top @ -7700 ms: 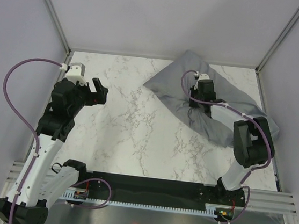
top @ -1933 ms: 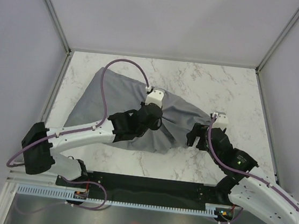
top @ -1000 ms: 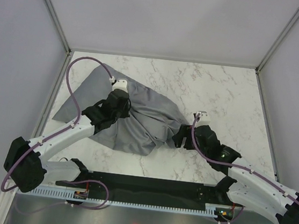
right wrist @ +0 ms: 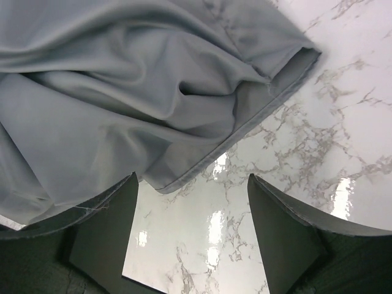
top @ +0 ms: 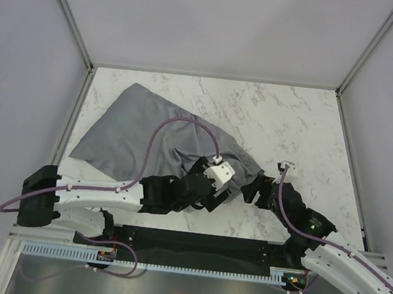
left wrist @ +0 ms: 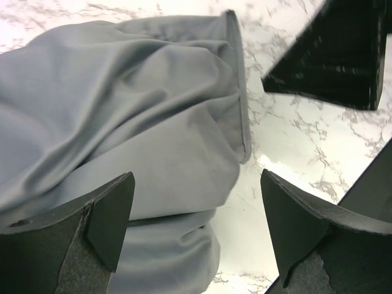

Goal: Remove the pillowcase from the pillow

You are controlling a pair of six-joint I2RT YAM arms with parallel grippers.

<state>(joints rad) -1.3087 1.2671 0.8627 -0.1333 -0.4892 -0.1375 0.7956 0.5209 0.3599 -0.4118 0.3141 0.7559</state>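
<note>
The grey pillowcase (top: pixel 141 130) lies crumpled on the marble table, running from the far left to the near middle. No cream pillow shows; it is hidden or out of view. My left gripper (top: pixel 228 190) hovers open over the case's near right end, with wrinkled grey cloth (left wrist: pixel 122 110) under the jaws (left wrist: pixel 196 184) but not pinched. The hemmed edge (left wrist: pixel 242 92) lies just beyond. My right gripper (top: pixel 250 190) faces it from the right, open (right wrist: pixel 192 180) over bare marble. The case's hem (right wrist: pixel 269 104) lies just ahead of its fingers, and cloth lies below its left finger (right wrist: pixel 104 226).
The marble table (top: pixel 298 123) is walled at the back and both sides. A black base rail (top: pixel 192 244) runs along the near edge. The left arm's purple cable (top: pixel 156 137) arcs over the case. The right gripper's black finger (left wrist: pixel 331 55) shows in the left wrist view.
My left gripper has let go of the cloth, opened, and swung from the case's upper left to its near right end. The right gripper has shifted slightly right.
</note>
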